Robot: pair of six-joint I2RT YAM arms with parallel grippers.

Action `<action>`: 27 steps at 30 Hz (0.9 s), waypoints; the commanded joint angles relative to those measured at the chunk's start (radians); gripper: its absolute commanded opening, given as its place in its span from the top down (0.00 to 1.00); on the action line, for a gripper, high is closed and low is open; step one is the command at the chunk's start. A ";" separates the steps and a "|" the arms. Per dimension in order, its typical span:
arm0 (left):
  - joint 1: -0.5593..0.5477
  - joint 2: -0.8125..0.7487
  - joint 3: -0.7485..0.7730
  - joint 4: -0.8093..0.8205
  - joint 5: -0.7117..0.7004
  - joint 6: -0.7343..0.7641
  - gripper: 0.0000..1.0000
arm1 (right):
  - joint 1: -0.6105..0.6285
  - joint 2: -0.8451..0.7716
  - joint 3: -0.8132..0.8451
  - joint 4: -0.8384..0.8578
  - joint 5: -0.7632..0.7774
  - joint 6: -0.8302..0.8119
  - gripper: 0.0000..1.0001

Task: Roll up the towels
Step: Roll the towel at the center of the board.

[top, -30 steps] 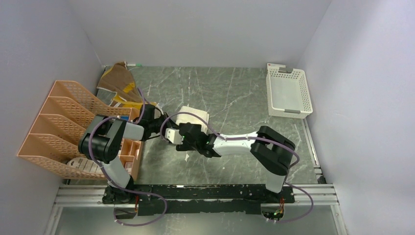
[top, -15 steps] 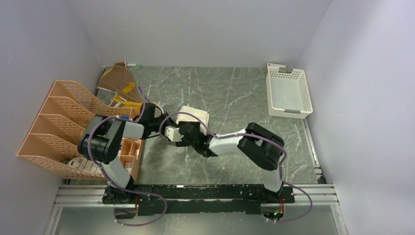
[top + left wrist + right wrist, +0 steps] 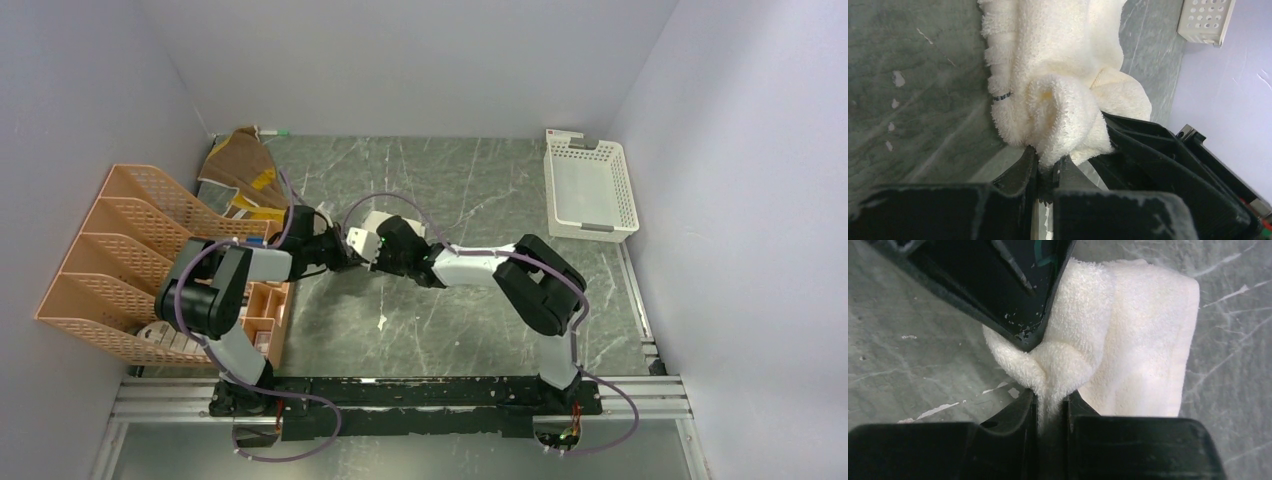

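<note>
At the middle-left of the marble table (image 3: 470,180), the cream-white towel (image 3: 1058,75) lies bunched between the two arms. The left gripper (image 3: 1045,165) pinches a fold of it tight, and the right gripper (image 3: 1050,402) clamps the same bunched end from the opposite side, their black bodies crowding each other over it. The brown and mustard towel (image 3: 245,160) lies crumpled in the far-left corner beyond the orange file rack (image 3: 120,240); the white basket (image 3: 588,188) sits well apart at far right

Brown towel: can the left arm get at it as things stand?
Not yet, likely. The brown towel lies uncovered by the rack near that arm, but the left gripper is shut on the white towel, as is the right gripper.
</note>
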 commanded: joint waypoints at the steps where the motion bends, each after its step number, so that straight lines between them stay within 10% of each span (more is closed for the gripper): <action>1: 0.015 -0.042 0.014 -0.063 0.038 0.030 0.77 | -0.064 0.043 0.086 -0.168 -0.211 0.055 1.00; 6: 0.039 -0.139 0.024 -0.117 0.014 0.061 0.06 | -0.156 0.126 0.272 -0.404 -0.524 0.089 1.00; 27: 0.051 0.068 0.117 -0.079 0.049 0.112 0.06 | -0.317 0.500 0.704 -1.039 -1.140 -0.043 0.81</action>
